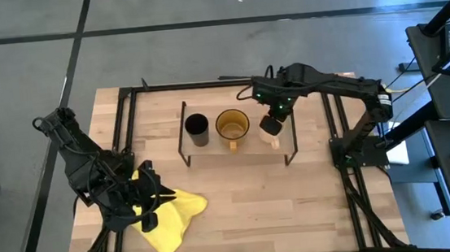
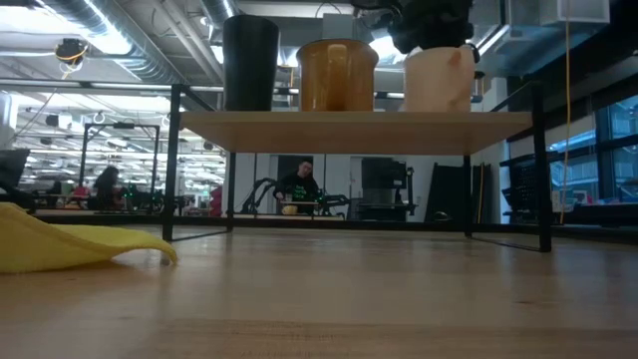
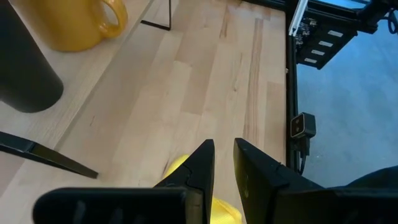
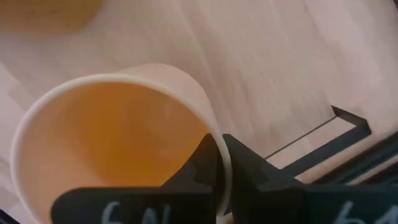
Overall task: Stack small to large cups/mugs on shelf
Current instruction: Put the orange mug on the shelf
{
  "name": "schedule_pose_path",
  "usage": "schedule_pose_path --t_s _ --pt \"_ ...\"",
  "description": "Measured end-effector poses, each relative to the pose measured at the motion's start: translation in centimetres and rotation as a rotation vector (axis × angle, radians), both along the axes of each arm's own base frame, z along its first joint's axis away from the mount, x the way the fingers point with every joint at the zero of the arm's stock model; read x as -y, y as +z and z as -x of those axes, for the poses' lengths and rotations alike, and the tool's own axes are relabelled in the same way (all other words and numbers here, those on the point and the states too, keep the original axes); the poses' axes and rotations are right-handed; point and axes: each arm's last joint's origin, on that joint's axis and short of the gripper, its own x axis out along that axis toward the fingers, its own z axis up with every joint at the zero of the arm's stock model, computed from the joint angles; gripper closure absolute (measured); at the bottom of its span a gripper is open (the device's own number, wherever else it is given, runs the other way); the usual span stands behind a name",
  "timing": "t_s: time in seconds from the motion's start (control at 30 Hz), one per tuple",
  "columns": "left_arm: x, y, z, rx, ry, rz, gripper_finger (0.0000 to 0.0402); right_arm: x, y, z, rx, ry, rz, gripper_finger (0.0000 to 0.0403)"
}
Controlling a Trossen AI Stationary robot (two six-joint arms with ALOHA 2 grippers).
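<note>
The shelf (image 1: 236, 154) stands mid-table; in the low view (image 2: 349, 132) three vessels stand on its board in a row. They are the black cup (image 1: 197, 128) at the left, the amber glass mug (image 1: 231, 125) in the middle and the peach mug (image 2: 439, 80) at the right. My right gripper (image 1: 272, 124) is over the peach mug, shut on its rim. My left gripper (image 1: 149, 177) waits at the table's near left over the yellow cloth (image 1: 172, 220), its fingers (image 3: 202, 168) nearly together and holding nothing. My right gripper holds the peach mug's rim (image 4: 214, 127) with one finger (image 4: 205, 165) inside the mug and the other (image 4: 252, 171) outside its wall. The fingers come from above, pointing down. The mug stands upright with its base on the shelf board (image 2: 439, 112).
The yellow cloth lies crumpled on the tabletop at the near left, also in the low view (image 2: 70, 244). The shelf's dark rod legs (image 2: 543, 170) stand at its corners. Bare tabletop lies between shelf and near edge. People and desks show in the room behind.
</note>
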Motion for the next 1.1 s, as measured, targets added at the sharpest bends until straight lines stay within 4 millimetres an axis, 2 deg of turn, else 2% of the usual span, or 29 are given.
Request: schedule_pose_path --t_s 0.2,0.6,0.93,1.03,1.1 --pt "0.0 0.0 0.0 0.000 0.001 0.000 0.0347 0.2 0.0 -0.4 0.052 -0.016 -0.043 0.0385" --pt "0.0 0.0 0.0 -0.006 -0.004 -0.012 0.0347 0.0 0.2 0.1 0.039 -0.079 -0.106 0.0378" --pt "-0.1 -0.1 0.1 -0.014 -0.005 -0.022 0.0346 -0.1 0.9 0.6 0.068 -0.093 -0.095 0.0306" --pt "-0.2 -0.2 0.1 -0.020 -0.005 -0.028 0.0347 -0.3 2.1 1.1 0.115 -0.089 -0.084 0.0287" --pt "-0.2 -0.2 0.1 -0.020 -0.006 -0.030 0.0347 -0.4 3.7 1.8 0.177 -0.082 -0.069 0.0276"
